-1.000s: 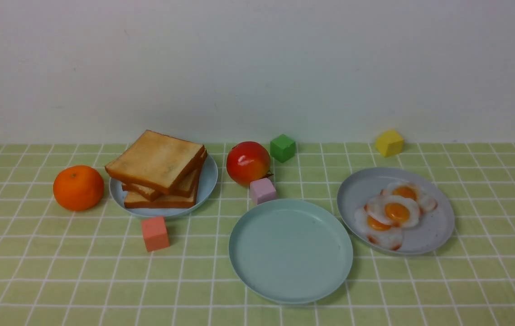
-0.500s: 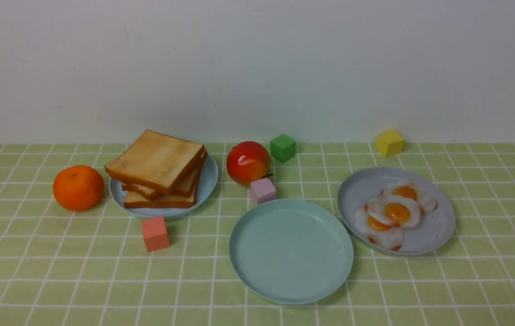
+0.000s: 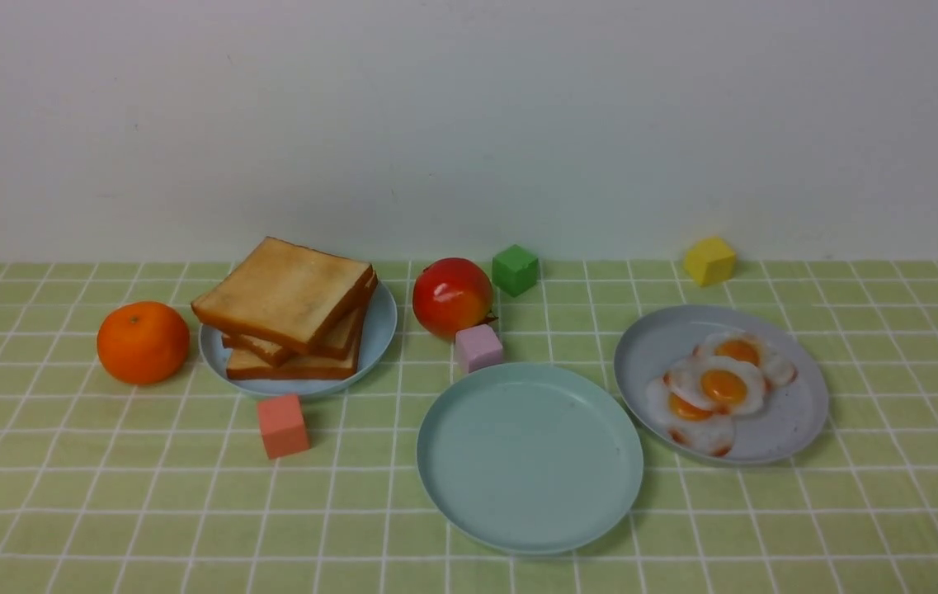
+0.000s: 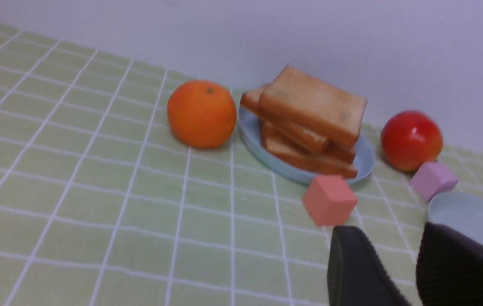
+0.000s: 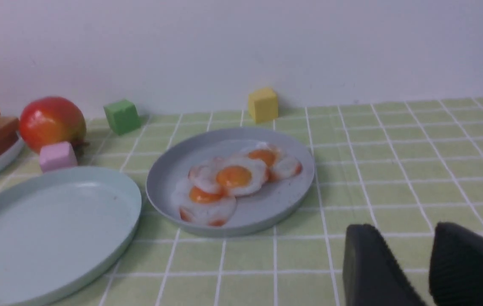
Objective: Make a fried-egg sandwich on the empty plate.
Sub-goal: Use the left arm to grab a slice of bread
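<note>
I am watching the left pincer (image 4: 388, 229) and right pincer (image 5: 405, 229) hovering released, jaws apart, above the counter (image 3: 106, 495). The empty plate (image 3: 530, 459) is lying front centre. Farther back, fried eggs (image 3: 720, 386) are resting on the grey plate (image 3: 803, 421) at right, toast slices (image 3: 287, 293) on the blue plate (image 3: 378, 334) at left.

- Your front view faced the wall (image 3: 469, 124) from well back, high over the table (image 3: 106, 495).
- Your wrist views sat low behind the left pincer (image 4: 392, 231) and the right pincer (image 5: 405, 229); both caught the empty plate (image 5: 50, 225) beyond.
</note>
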Action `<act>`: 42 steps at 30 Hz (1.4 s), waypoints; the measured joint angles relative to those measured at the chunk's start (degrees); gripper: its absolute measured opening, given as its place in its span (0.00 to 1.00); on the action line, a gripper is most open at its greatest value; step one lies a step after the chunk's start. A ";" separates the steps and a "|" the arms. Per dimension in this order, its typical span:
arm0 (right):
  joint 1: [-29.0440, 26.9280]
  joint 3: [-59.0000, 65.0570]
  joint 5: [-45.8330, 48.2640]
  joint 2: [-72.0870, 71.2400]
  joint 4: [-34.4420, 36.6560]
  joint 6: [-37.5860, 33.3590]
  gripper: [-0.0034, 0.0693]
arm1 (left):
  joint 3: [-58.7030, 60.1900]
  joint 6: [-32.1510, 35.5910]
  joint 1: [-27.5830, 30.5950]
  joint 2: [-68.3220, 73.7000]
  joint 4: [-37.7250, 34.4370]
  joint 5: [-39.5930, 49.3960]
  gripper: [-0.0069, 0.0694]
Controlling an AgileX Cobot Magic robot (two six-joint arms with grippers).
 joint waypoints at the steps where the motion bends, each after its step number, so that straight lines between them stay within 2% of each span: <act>1: 0.00 0.00 -0.80 0.00 0.00 0.00 0.38 | 0.00 -0.13 0.00 0.00 -0.01 -0.97 0.40; 13: 0.00 0.02 -9.59 0.00 1.02 1.59 0.38 | 0.00 -0.18 0.00 0.00 0.23 -2.65 0.40; 16: 0.00 0.02 -14.91 0.00 2.91 4.10 0.38 | 0.00 -1.72 0.00 0.00 -1.04 -6.63 0.40; 18: 0.00 0.02 -22.42 0.00 4.88 7.70 0.38 | 0.00 -5.09 0.00 0.00 -3.90 -16.92 0.40; 20: 0.00 -0.64 -25.13 0.00 6.34 9.46 0.38 | -0.17 -6.33 0.00 0.00 -4.97 -25.82 0.40; 22: 0.00 -3.36 -25.61 0.46 7.68 10.40 0.38 | -2.03 -6.59 0.00 0.14 -5.49 -30.11 0.40; 27: 0.00 -14.88 -22.99 6.72 9.36 11.91 0.38 | -13.52 -7.18 0.00 6.78 -5.70 -31.56 0.40; 29: 0.00 -25.65 -18.52 12.98 9.74 13.20 0.38 | -24.99 -8.97 0.00 14.71 -5.69 -25.51 0.40; 31: 0.00 -32.29 -14.62 17.71 9.94 13.53 0.38 | -32.43 -10.26 0.00 20.33 -5.69 -18.23 0.40; 32: 0.00 -32.97 -13.60 18.75 9.94 13.53 0.38 | -33.22 -10.40 0.00 20.98 -5.69 -17.30 0.40; 35: 0.00 -41.98 -4.38 27.93 9.82 13.47 0.38 | -44.01 -11.67 0.00 32.58 -5.69 0.37 0.40; 37: 0.00 -43.81 0.19 32.00 9.54 13.47 0.38 | -46.47 -11.40 0.00 38.06 -5.00 7.95 0.40; 42: 0.00 -44.22 8.16 38.22 6.70 13.47 0.38 | -47.96 -9.74 0.00 48.04 -2.81 16.78 0.40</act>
